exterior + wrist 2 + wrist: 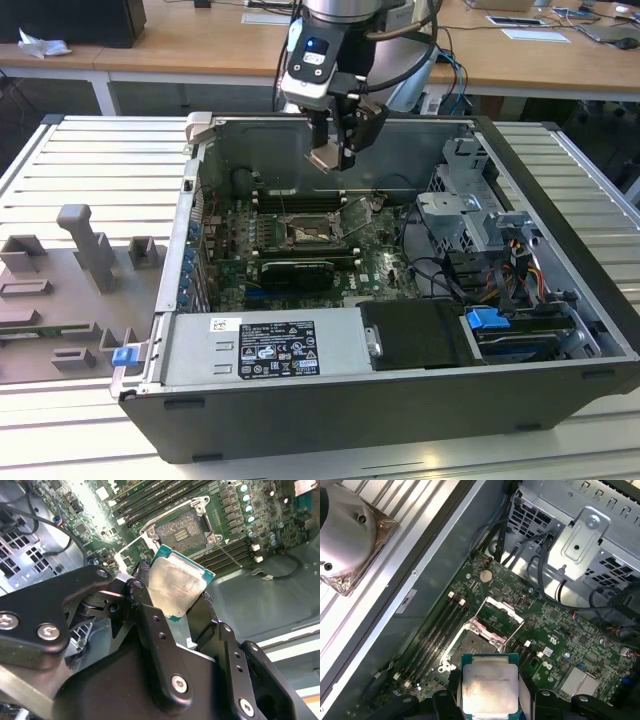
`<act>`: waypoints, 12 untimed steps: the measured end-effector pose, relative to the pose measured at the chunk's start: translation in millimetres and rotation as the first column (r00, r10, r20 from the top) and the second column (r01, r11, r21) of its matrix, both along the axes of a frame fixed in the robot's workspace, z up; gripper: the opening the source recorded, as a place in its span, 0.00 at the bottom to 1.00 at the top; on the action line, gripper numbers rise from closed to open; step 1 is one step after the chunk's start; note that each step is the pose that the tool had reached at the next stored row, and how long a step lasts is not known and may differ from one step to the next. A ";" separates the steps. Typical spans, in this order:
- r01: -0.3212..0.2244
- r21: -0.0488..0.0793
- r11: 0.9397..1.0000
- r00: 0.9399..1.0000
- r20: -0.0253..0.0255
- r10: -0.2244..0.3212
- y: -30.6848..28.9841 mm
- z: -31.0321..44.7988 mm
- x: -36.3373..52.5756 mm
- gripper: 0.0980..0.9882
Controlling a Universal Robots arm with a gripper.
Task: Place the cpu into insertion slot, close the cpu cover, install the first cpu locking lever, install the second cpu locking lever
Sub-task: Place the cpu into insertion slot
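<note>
While fingers [150, 617] grip the cpu [177, 582], the insertion slot [182, 530] lies uncovered.

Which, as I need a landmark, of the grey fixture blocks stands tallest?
The wide-headed post on the fixture: it rises well above the low blocks around it.

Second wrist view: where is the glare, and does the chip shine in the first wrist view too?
In the second wrist view, strong glare washes out the green motherboard, and the pale silvery square cpu gleams; in the first wrist view its metal top reflects light more patchily.
</note>
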State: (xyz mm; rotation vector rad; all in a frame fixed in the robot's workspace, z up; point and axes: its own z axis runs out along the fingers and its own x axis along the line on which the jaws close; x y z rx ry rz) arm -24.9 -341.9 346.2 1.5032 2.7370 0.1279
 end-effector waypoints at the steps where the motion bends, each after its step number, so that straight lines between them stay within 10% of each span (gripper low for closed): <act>1: 0.009 0.000 1.000 1.000 0.000 -0.009 0.0 -0.5 0.0 0.50; 12: 0.150 0.000 0.989 0.989 -0.004 -0.150 0.0 -6.6 0.0 0.50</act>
